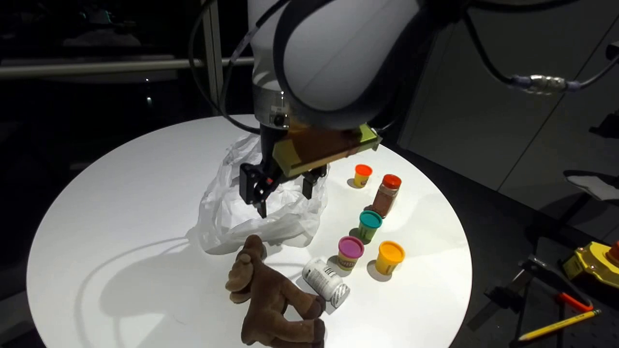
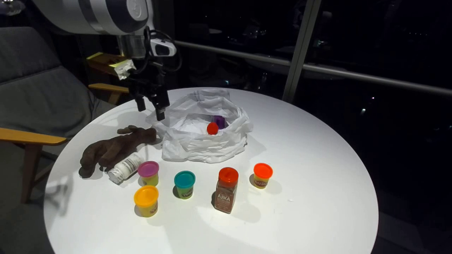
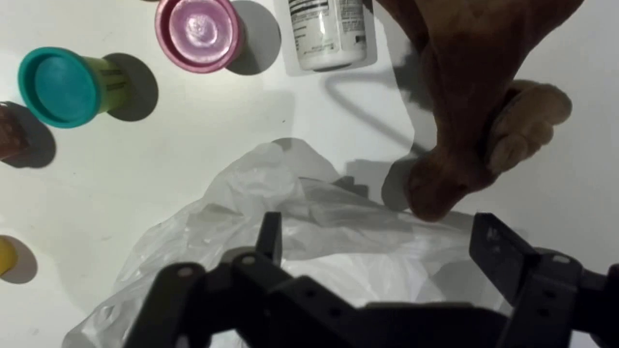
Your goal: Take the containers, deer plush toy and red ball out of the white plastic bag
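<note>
One round white table (image 2: 300,211); upon it, one white plastic bag (image 2: 204,148), crumpled and translucent, mouth open; inside the bag, in an exterior view, one small red ball (image 2: 212,128) with one dark purple object (image 2: 219,122) just beside it, the latter's form partly hidden; out of the bag, one brown deer plush toy (image 1: 268,295), lying down, head end at the bag's edge, contact between the two uncertain; one white plastic bottle (image 1: 325,281), cylindrical, printed label, on its side just beside the toy; one yellow tub with pinkish-purple lid (image 2: 148,173), upright, near the bottle; one yellow tub with orange lid (image 2: 146,201), upright, near the last; one tub with teal lid (image 2: 184,184), upright; one yellow tub with red-orange lid (image 2: 262,175), upright, well apart from the orange-lidded; one see-through jar with red lid (image 2: 226,191), reddish-brown contents, marked AJIKA, upright between the teal-lidded and red-orange-lidded tubs; one black two-fingered gripper (image 3: 376,237), fingers spread well apart, raised above the bag on the side toward the deer.
</note>
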### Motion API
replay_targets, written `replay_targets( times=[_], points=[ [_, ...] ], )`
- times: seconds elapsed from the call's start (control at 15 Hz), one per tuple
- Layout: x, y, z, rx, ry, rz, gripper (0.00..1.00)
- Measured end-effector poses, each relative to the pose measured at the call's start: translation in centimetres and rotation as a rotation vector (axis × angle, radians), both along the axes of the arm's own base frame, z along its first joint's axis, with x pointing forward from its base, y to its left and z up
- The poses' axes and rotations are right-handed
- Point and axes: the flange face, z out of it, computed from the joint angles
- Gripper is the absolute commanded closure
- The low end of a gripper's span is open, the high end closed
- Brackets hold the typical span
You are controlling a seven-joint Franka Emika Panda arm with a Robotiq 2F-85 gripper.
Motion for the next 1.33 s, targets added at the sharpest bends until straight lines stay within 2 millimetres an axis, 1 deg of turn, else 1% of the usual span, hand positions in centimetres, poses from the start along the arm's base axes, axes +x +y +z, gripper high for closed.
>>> replay_targets(
  times=[0.2, 0.33, 0.47, 0.67, 1.13, 1.33],
  points=[
    [2.9, -3.7, 1.7, 0.027, -0.030, -0.069, 0.00],
    [4.5, -6.1, 2.1, 0.043, -0.043, -0.089, 0.00],
    [6.0, -7.7, 1.9, 0.065, -0.045, -0.099, 0.00],
    [7.7, -8.8, 1.0, 0.098, -0.027, -0.099, 0.00],
    [10.9, -10.6, -3.2, 0.097, -0.010, -0.113, 0.00],
    [12.5, -11.6, -4.4, 0.091, -0.027, -0.127, 0.00]
  ],
)
